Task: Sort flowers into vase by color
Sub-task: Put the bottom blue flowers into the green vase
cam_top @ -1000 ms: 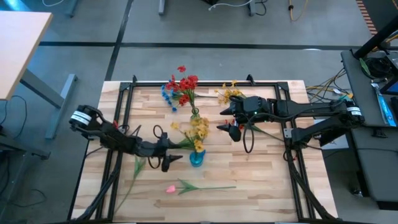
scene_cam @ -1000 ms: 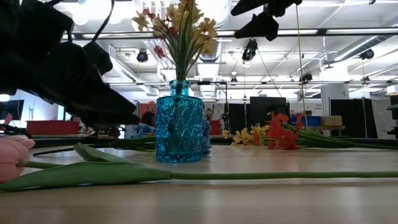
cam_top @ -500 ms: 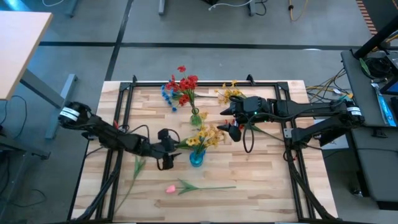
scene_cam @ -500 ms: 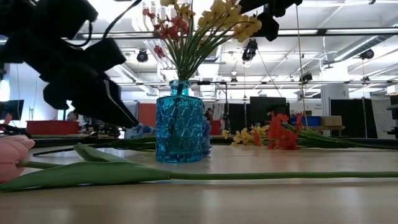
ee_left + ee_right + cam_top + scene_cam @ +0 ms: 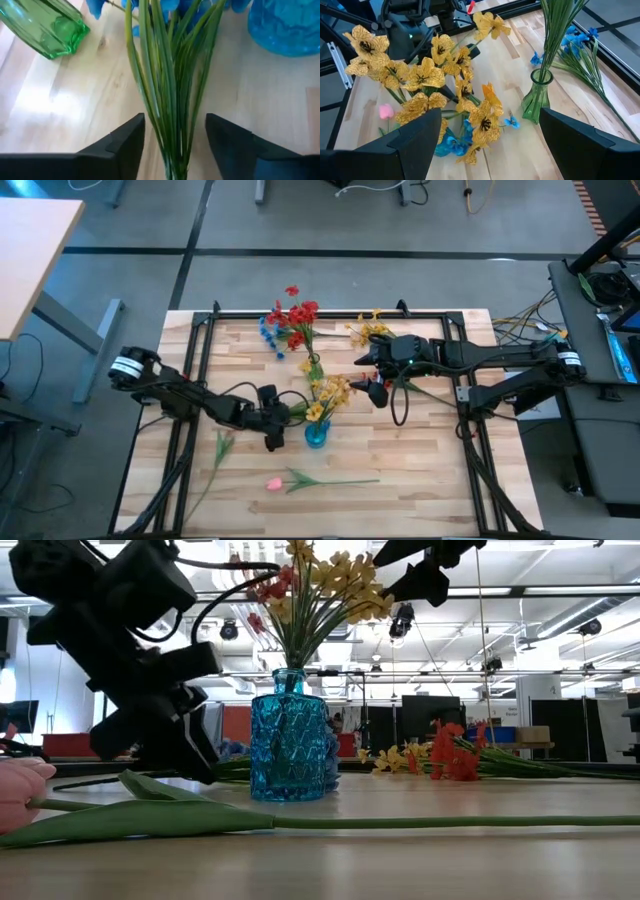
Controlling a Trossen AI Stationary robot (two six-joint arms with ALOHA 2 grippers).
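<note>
A blue glass vase (image 5: 316, 436) (image 5: 289, 735) holds the yellow flowers (image 5: 325, 393) (image 5: 427, 75). Behind it a green vase (image 5: 314, 367) (image 5: 536, 100) holds red flowers (image 5: 296, 315). A blue spray lies on the table beside the blue vase, and its stems (image 5: 170, 95) run between the fingers of my open left gripper (image 5: 280, 420) (image 5: 175, 120), low by the table. Whether those fingers touch the stems does not show. A pink tulip (image 5: 275, 482) lies near the near edge. My right gripper (image 5: 362, 373) (image 5: 491, 112) hangs open above the yellow bunch, holding nothing.
More blue flowers (image 5: 268, 330) and a yellow spray (image 5: 368, 330) lie by the far edge. Red and yellow sprays (image 5: 440, 760) lie on the table farther right. A long green leaf (image 5: 222, 445) lies left of the tulip. A black frame (image 5: 300, 314) edges the table.
The yellow bunch in the blue vase swung over toward the table's right and has come partly back upright. My left gripper has dropped lower toward the table and shifted toward the far edge, its wrist turning.
</note>
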